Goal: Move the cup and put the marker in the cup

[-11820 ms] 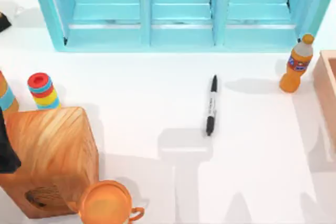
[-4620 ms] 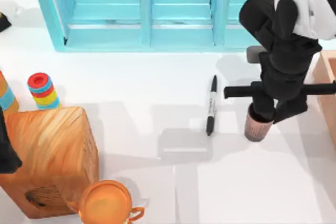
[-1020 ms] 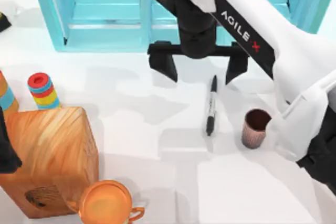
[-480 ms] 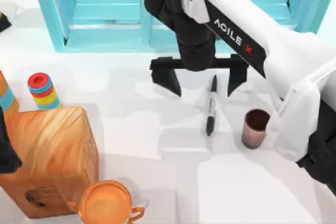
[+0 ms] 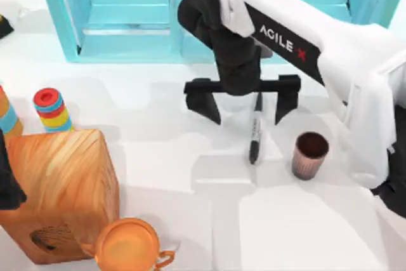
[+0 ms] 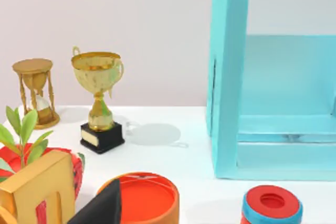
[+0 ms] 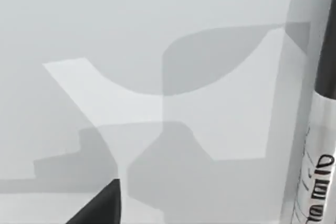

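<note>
Hovering wide open and empty: right gripper (image 5: 242, 106), frame centre | slim black marker with white-grey label band (image 5: 254, 128) lying flat between the fingers, not grasped | small reddish-brown ribbed cup (image 5: 309, 155) set upright beside it, right of centre; insertion left | right wrist view: label lettering (image 7: 315, 182) seen close

Right gripper (image 5: 247, 113) hangs low, fingers (image 5: 205, 101) spread wide.

White table (image 5: 190, 220): marker (image 5: 254, 132) lying mid-table, cup (image 5: 309, 155) upright just right of it, wooden block (image 5: 57, 188) and orange vessel (image 5: 129, 245) front left, ring stack (image 5: 51, 110) left, blue cabinet (image 5: 209, 11) at back.
</note>
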You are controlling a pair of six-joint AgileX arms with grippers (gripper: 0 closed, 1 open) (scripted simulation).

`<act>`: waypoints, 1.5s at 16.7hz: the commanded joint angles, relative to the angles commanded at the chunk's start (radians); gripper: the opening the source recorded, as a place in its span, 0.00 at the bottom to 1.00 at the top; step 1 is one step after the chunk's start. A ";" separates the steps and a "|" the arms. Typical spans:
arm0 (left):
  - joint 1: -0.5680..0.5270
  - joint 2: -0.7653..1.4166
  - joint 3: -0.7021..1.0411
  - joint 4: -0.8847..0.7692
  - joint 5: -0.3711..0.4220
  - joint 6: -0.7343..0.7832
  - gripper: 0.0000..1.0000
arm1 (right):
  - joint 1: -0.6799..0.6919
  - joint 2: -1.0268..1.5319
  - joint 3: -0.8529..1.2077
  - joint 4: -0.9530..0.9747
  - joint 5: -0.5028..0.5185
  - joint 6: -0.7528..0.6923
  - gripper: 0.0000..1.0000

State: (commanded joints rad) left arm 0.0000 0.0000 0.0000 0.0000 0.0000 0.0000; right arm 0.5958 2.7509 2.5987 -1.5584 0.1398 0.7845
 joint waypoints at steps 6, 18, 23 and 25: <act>0.000 0.000 0.000 0.000 0.000 0.000 1.00 | -0.005 -0.082 -0.245 0.165 -0.001 -0.006 1.00; 0.000 0.000 0.000 0.000 0.000 0.000 1.00 | -0.010 -0.152 -0.457 0.306 -0.001 -0.011 1.00; 0.000 0.000 0.000 0.000 0.000 0.000 1.00 | -0.010 -0.152 -0.457 0.306 -0.001 -0.011 0.77; 0.000 0.000 0.000 0.000 0.000 0.000 1.00 | -0.010 -0.152 -0.457 0.306 -0.001 -0.011 0.62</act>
State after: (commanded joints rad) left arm 0.0000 0.0000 0.0000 0.0000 0.0000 0.0000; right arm 0.5862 2.5991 2.1422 -1.2522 0.1390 0.7734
